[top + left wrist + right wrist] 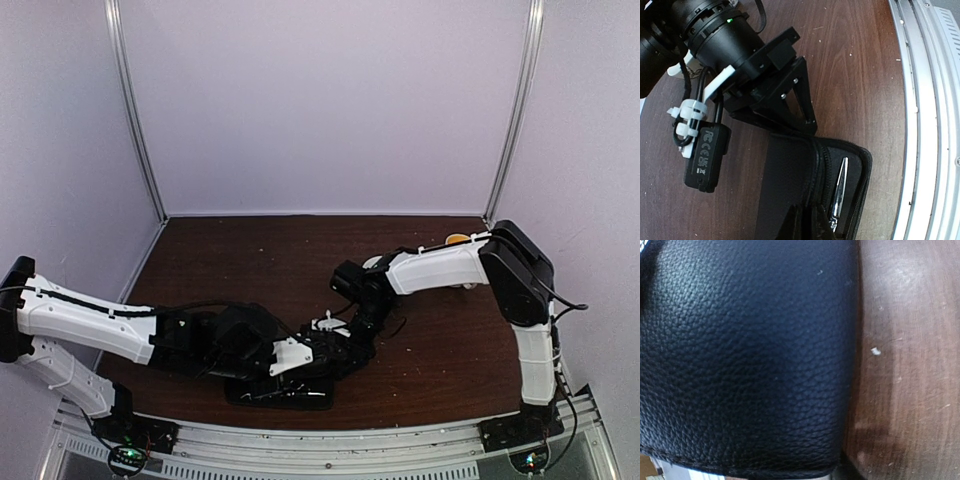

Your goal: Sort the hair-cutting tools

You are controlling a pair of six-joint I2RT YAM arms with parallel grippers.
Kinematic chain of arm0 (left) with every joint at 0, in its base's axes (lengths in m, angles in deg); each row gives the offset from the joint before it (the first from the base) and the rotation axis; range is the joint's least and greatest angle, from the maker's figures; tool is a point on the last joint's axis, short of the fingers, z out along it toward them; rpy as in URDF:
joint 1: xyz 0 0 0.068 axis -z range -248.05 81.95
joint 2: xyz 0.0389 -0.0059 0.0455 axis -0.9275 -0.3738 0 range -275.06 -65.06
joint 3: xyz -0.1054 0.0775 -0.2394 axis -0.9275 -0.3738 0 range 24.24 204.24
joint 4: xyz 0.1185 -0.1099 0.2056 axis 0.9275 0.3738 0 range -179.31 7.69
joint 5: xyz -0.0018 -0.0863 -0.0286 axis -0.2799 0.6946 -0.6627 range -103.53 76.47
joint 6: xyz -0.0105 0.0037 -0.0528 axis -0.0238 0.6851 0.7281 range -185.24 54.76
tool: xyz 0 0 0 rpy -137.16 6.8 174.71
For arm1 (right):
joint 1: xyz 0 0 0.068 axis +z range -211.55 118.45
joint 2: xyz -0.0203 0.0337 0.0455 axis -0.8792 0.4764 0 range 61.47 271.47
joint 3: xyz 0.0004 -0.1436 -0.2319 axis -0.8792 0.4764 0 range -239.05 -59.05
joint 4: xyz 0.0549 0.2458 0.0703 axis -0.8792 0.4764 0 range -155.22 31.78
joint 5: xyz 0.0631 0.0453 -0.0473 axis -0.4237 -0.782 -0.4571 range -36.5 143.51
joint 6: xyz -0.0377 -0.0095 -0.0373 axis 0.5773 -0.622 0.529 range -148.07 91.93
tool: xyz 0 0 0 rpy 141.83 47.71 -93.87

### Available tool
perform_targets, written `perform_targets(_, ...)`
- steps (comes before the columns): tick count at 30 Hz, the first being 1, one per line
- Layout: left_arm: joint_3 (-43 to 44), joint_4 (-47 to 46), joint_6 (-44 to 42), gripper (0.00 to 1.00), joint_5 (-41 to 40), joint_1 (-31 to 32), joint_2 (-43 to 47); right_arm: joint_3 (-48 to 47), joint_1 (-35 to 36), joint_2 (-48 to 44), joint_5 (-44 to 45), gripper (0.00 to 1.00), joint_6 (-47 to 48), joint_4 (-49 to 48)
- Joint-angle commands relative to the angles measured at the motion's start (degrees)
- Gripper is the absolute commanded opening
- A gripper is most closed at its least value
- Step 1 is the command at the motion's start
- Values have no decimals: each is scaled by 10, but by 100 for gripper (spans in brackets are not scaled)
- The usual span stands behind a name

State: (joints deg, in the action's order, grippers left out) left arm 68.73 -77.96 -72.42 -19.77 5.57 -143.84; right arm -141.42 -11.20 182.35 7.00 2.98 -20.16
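Observation:
A black case [280, 393] lies open near the table's front edge. In the left wrist view one slim silver pair of scissors [840, 192] lies inside the case [785, 185]. My left gripper [805, 220] is low over the case, its dark fingers close together on the zip ridge. My right gripper [350, 345] comes down from above, and its fingers [802, 107] meet the case's far edge. The case's leather cover [740, 355] fills the right wrist view and hides the right fingers there. The other scissors and the black sticks are out of view.
The metal rail [925, 125] of the table's front edge runs close beside the case. A small orange and white thing [457, 239] shows behind the right forearm at the back right. Bare brown table [910, 365] lies beside the cover.

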Motion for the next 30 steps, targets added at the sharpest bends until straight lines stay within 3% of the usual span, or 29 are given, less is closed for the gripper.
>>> perform_targets(1, 0, -31, 4, 0, -9, 3, 5, -9, 3, 9, -6, 25, 8, 29)
perform_targets(10, 6, -23, 4, 0, -6, 3, -12, 19, -9, -14, -4, 4, 0, 16)
perform_targets(21, 11, 4, 4, 0, -14, 9, -56, 85, -17, -102, 129, 0, 29, -16)
perform_targets(30, 43, 16, 41, 0, -74, 9, -130, 121, 23, -150, 171, 0, 51, 1)
